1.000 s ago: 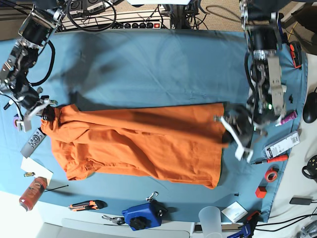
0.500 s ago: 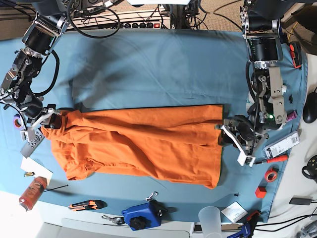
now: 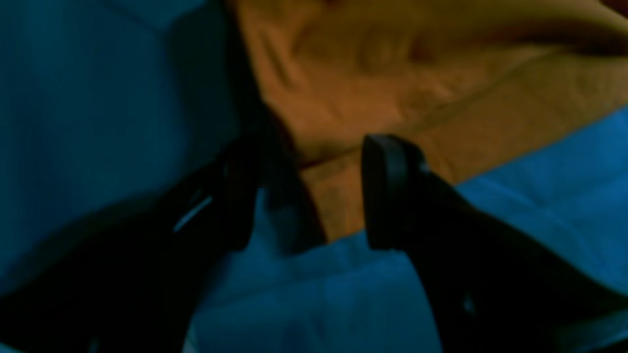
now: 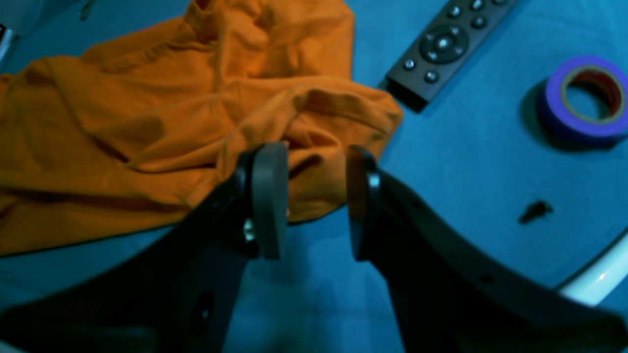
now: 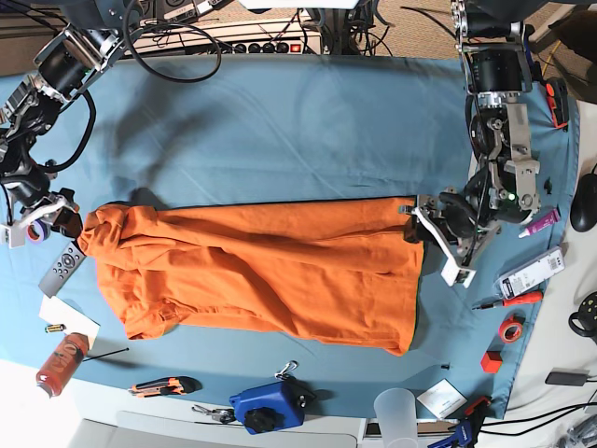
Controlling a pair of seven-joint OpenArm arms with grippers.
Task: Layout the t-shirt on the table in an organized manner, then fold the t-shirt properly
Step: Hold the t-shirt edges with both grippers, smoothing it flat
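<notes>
The bright orange soft-fabric t-shirt [image 5: 261, 275] lies spread lengthwise across the middle of the wide desk draped in teal-blue cloth [image 5: 280, 131], still creased and bunched at the collar end.

The left gripper [image 5: 437, 245] sits just off the shirt's hem edge, jaws about half open with nothing between them; its own camera is dim and blurry, but the hem seems to lie flat on the cloth beyond the black fingers [image 3: 387, 191].

At the far end, the right gripper [image 5: 28, 222] hovers beside the rumpled shoulder, parted about halfway and holding nothing, the fabric lying loose past its pads [image 4: 269, 196].

A slim dark remote control [image 4: 444, 46] and a purple roll of tape [image 4: 584, 100] rest on the cloth near that end, apart from the shirt.
</notes>
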